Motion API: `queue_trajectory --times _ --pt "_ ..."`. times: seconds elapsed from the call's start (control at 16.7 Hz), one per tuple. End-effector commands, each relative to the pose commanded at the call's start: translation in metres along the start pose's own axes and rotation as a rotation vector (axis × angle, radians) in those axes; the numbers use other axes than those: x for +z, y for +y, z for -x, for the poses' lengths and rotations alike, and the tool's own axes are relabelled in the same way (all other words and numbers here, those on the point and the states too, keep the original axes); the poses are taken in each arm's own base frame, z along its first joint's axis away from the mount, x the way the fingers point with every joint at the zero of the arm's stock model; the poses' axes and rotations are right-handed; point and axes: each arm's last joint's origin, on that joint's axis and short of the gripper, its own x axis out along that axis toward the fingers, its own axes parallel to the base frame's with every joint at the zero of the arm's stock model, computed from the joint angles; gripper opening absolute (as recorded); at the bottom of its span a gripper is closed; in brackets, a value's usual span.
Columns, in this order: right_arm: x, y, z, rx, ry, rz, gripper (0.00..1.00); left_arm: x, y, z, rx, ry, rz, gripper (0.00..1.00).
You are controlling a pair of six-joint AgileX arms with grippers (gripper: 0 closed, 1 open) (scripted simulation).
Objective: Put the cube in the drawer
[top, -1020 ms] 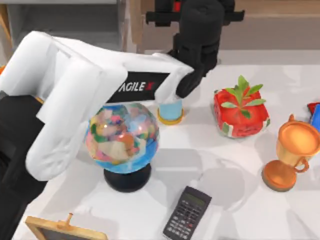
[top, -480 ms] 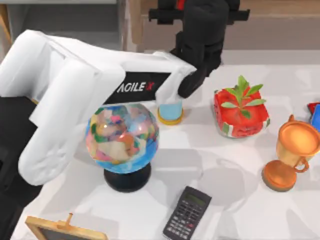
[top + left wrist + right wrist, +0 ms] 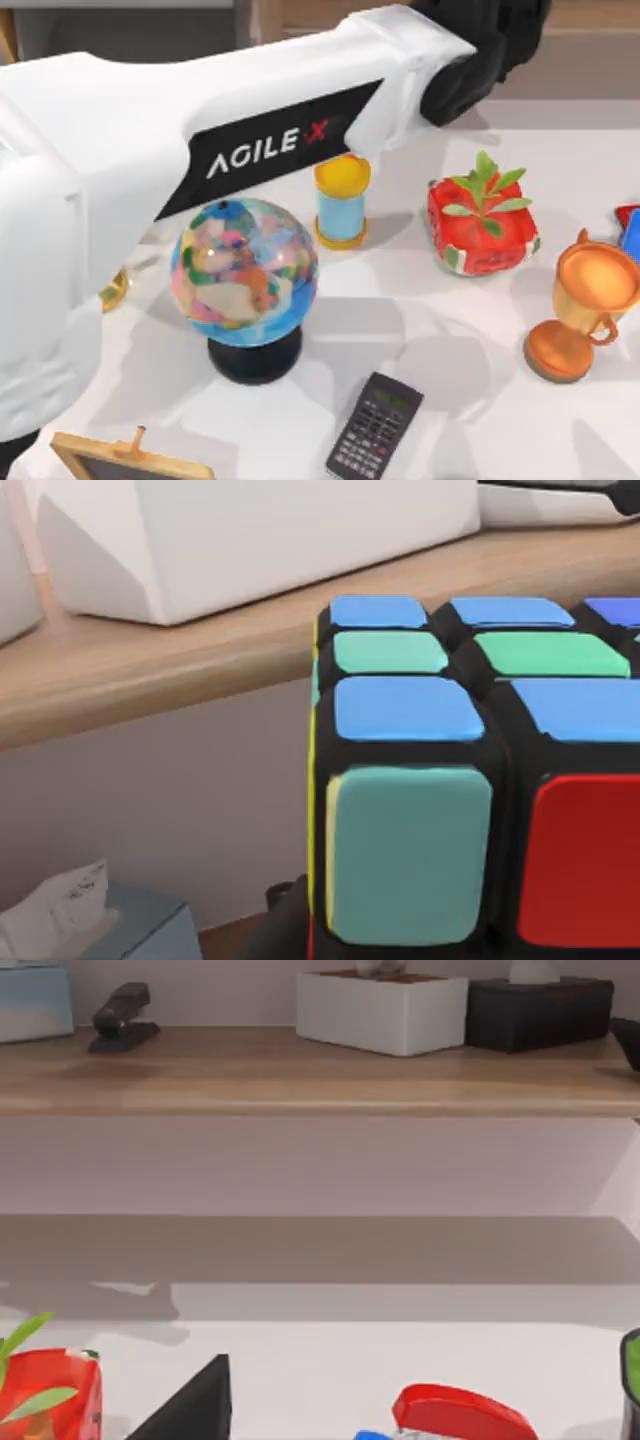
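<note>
The cube looms close in the left wrist view, with blue, green and red squares between black grid lines. It hangs in the air in front of a wooden shelf. My left gripper is at the table's back right, shut on the cube, and one dark finger shows beside it. Its white forearm crosses the top view from the left. A strip of the drawer's light wood panel shows at the back, behind that forearm. My right gripper is parked and open, with one dark finger showing.
A globe stands in the middle. A yellow-and-blue spool, a red planter and an orange trophy stand to its right. A calculator and a small chalkboard lie at the front. A red stapler sits at the right.
My left arm has risen toward the camera and swung right along the table's back with the cube. The spool it was covering is now in the open.
</note>
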Motion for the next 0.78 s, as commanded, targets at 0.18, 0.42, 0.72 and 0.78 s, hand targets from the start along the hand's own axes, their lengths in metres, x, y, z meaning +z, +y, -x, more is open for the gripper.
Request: queue_trajectory --times 0.18,0.42,0.72,0.78 --pt "0.000 0.000 0.000 0.000 0.000 0.000 1.00 0.072 0.033 0.014 -0.049 -0.024 -0.081 0.00" --pt "0.000 0.000 0.000 0.000 0.000 0.000 1.00 0.147 0.124 0.034 -0.031 0.004 -0.205 0.00" --pt "0.000 0.000 0.000 0.000 0.000 0.000 1.00 0.172 0.246 0.056 0.041 0.217 -0.336 0.00" --pt "0.000 0.000 0.000 0.000 0.000 0.000 1.00 0.167 0.269 0.059 0.056 0.286 -0.348 0.00"
